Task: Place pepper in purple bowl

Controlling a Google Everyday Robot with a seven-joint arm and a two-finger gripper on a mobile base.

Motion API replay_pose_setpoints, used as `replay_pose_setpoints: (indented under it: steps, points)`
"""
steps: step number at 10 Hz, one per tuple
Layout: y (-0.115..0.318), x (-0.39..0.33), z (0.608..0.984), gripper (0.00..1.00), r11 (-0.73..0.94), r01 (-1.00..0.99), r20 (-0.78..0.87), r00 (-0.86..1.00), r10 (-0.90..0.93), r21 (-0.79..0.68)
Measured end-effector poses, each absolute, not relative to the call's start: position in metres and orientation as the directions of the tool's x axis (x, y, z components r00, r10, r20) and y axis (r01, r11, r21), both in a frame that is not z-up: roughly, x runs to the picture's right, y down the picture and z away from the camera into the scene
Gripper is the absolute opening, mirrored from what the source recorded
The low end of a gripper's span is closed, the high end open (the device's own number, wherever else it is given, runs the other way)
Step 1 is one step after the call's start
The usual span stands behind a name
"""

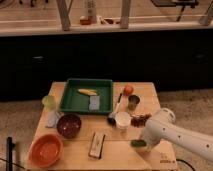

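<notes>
The pepper (138, 144) lies on the wooden table (120, 156) directly at the gripper (145, 140), where we see a small green piece at the low end of the white arm (167, 131). We cannot tell if the gripper is spread or is pinching it. The purple bowl (69, 125) stands well apart, left of the gripper in the view, and the white cup (122, 120) is near it.

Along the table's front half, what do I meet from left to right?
Round orange bowl, round dark purple bowl, pale rectangular block, small white cup, slim green pepper; the robot's tool hangs at the pepper.
</notes>
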State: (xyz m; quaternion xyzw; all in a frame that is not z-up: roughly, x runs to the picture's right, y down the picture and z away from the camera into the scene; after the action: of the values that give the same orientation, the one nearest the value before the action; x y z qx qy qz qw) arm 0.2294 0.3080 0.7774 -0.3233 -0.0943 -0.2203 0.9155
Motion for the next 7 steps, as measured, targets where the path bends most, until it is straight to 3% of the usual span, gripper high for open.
replay_pose_setpoints:
  steps: [7]
  points:
    - [0.287, 0.239, 0.760, 0.00, 0.703, 0.455, 0.303, 0.890, -0.341, -0.546]
